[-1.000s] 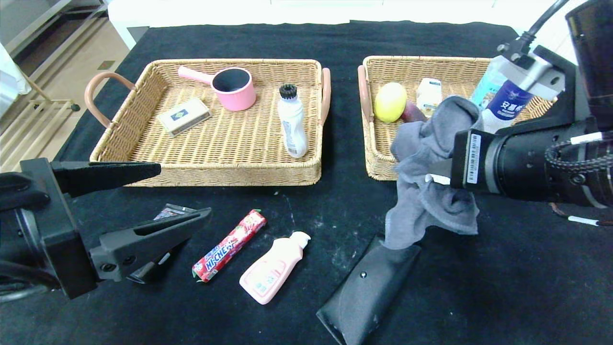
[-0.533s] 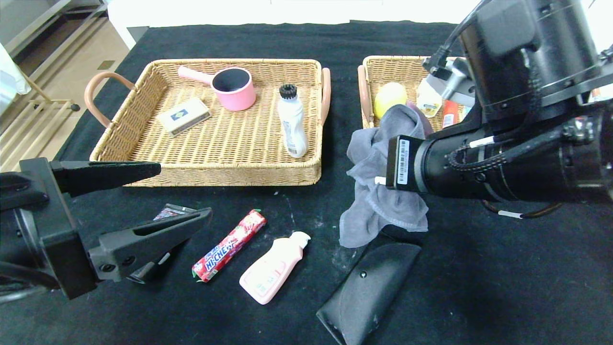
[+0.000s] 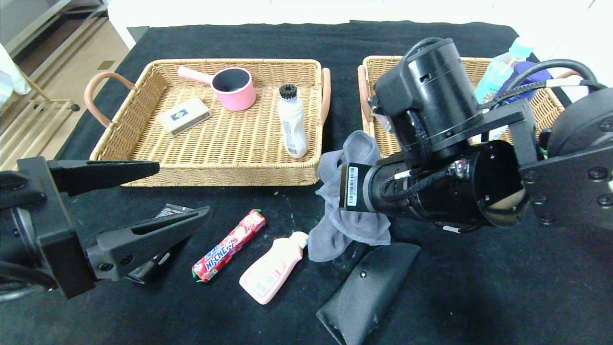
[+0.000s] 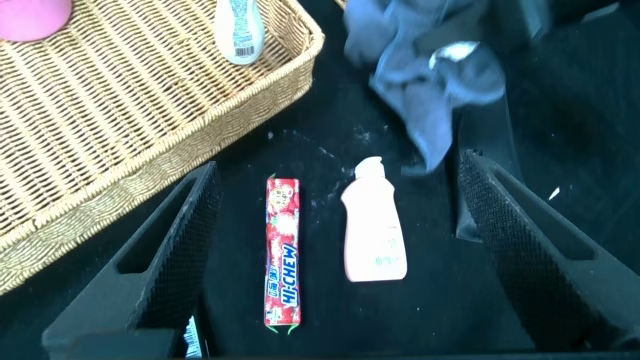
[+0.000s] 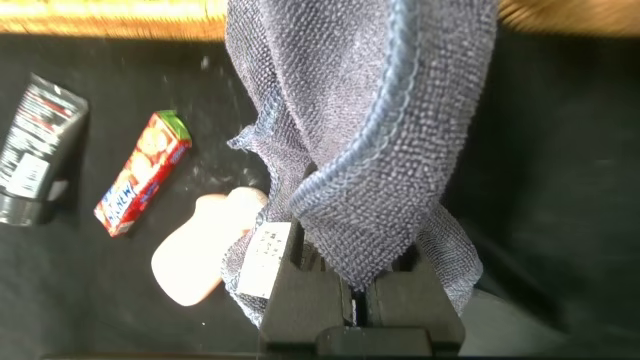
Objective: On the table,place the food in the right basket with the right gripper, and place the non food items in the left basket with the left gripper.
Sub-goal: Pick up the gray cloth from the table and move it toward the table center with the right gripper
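Grey cloth (image 3: 345,211) has travelled leftward since the earlier frames: a second ago it hung in front of the right basket (image 3: 378,143), whereas now it hangs over the gap between the two baskets, its lower hem just above the pink bottle (image 3: 272,268) and the glasses case (image 3: 368,292). The right gripper (image 5: 352,300) has swung across with it, fingers clamped together on the cloth. The left gripper (image 3: 163,191) has not shifted; it hovers at the near left of the table (image 3: 479,297), fingers spread wide and holding nothing.

Cloth condition: soft knitted weave, bunched and draped in folds, stitched hem visible, small white tag (image 5: 262,258) near the fingers.

On the black tabletop lie the HI-CHEW stick (image 3: 230,245), the pink bottle with white cap, the black squeeze tube (image 5: 30,150) and the black glasses case. The left basket (image 3: 143,86) holds a pink pot (image 3: 232,88), a small box (image 3: 184,116) and a white bottle (image 3: 292,122).
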